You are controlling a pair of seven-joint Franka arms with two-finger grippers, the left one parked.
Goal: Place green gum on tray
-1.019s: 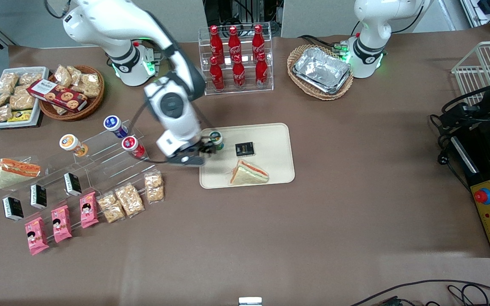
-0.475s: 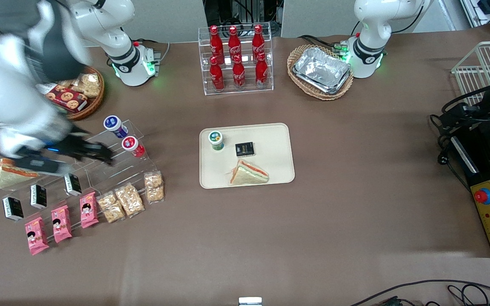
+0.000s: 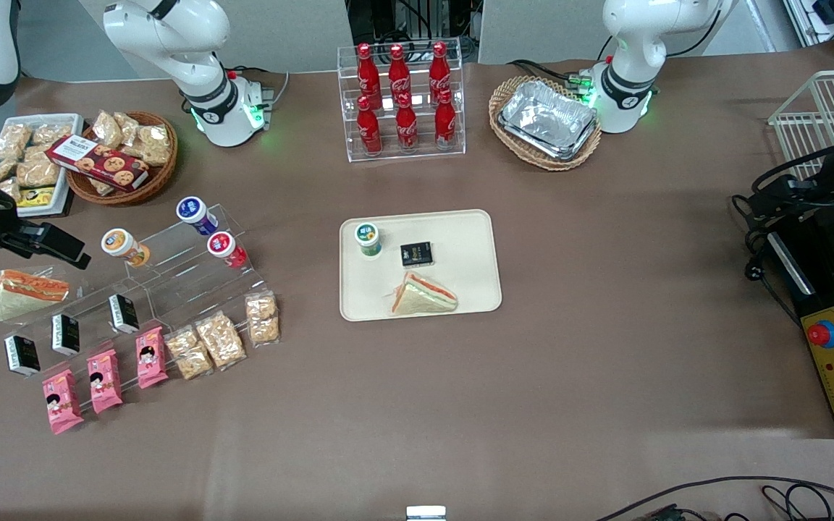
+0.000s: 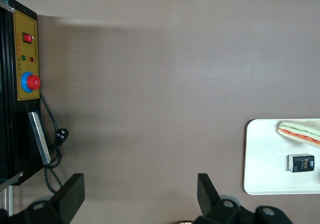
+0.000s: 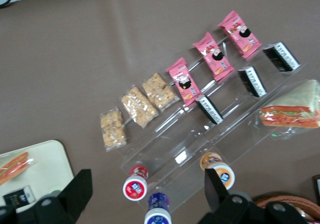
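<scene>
Jaws: spread wide and empty, as the right wrist view shows two dark fingers (image 5: 75,191) standing well apart with nothing between them. Gripper (image 3: 48,244) location: high above the working arm's end of the tabletop (image 3: 605,347), over the clear acrylic stepped display rack (image 3: 171,271), well apart from the tray.

Item 1: green gum (image 3: 368,239), small cylindrical canister, green body, white round lid with green print. Standing upright on the tray, near the corner farthest from the front camera on the working arm's side. Nothing touches it. Judged: placement complete.

Item 2: cream-beige rectangular tray (image 3: 471,231), rounded corners, low rim, central on the tabletop. Also carries a small black packet (image 3: 416,253) just beside the gum and a wrapped triangular sandwich (image 3: 424,295) nearer the front camera. The three are set apart from one another, probably so that each can be reached singly.

Item 3: display rack. Holds a blue-lidded canister (image 3: 195,212), a red-bodied canister (image 3: 225,248) and an orange canister (image 3: 121,244), all upright with lids up, apparently for ease of picking. Lower steps carry small black cartons (image 3: 123,312).

Item 4: pink wrapped snacks (image 3: 102,381) and clear-bagged biscuits (image 3: 220,339), laid in a row in front of the rack.

Assessment: the open, distant gripper suits a finished task; no further move seems required.
</scene>
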